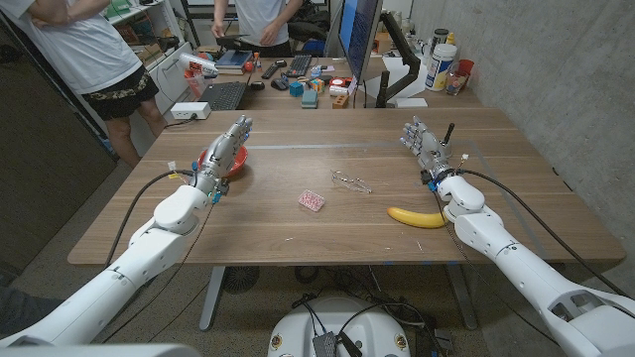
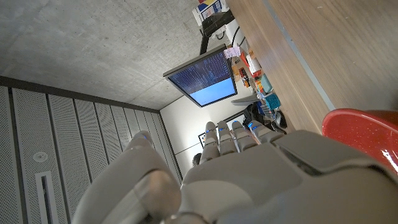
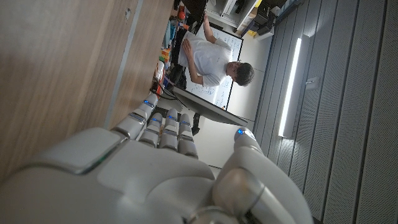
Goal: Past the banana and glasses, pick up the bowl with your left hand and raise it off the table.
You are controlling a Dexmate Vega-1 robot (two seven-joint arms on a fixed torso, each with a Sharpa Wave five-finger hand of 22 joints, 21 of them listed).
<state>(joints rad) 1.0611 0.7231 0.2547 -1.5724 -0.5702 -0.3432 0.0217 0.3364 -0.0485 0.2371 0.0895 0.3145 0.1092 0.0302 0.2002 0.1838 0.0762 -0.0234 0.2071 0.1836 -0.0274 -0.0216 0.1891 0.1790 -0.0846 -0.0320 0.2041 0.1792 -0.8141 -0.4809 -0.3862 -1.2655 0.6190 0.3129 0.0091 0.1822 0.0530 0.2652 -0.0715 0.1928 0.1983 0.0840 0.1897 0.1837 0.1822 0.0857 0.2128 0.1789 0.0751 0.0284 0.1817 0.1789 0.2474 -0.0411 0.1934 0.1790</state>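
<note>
From the head view, the wooden desk [image 1: 298, 233] carries a red bowl [image 1: 234, 165] at about nine o'clock from the centre, near the left edge. The left hand [image 1: 224, 151] is at the bowl, fingers stretched out straight past its far rim; whether it touches the rim I cannot tell, and nothing is gripped. Glasses [image 1: 351, 181] lie near the centre, a small pink packet [image 1: 312, 200] just at seven o'clock of them, and a banana [image 1: 416, 216] at four o'clock, close to the right wrist. The right hand [image 1: 425, 145] stands at three o'clock, fingers up and apart, holding nothing. Bare wood lies open between the bowl and the glasses. Clutter, a keyboard [image 1: 223, 95] and a monitor [image 1: 359, 40] crowd the twelve o'clock edge, with people standing beyond.

The left wrist view shows the palm side of the left hand [image 2: 249, 168], fingers straight, with the bowl's [image 2: 364, 134] speckled red rim just beside the hand.

The right wrist view shows the right hand [image 3: 155, 162] with fingers extended side by side, thumb apart, above bare wood, and a person [image 3: 214, 59] in a white shirt past the desk's far edge.
</note>
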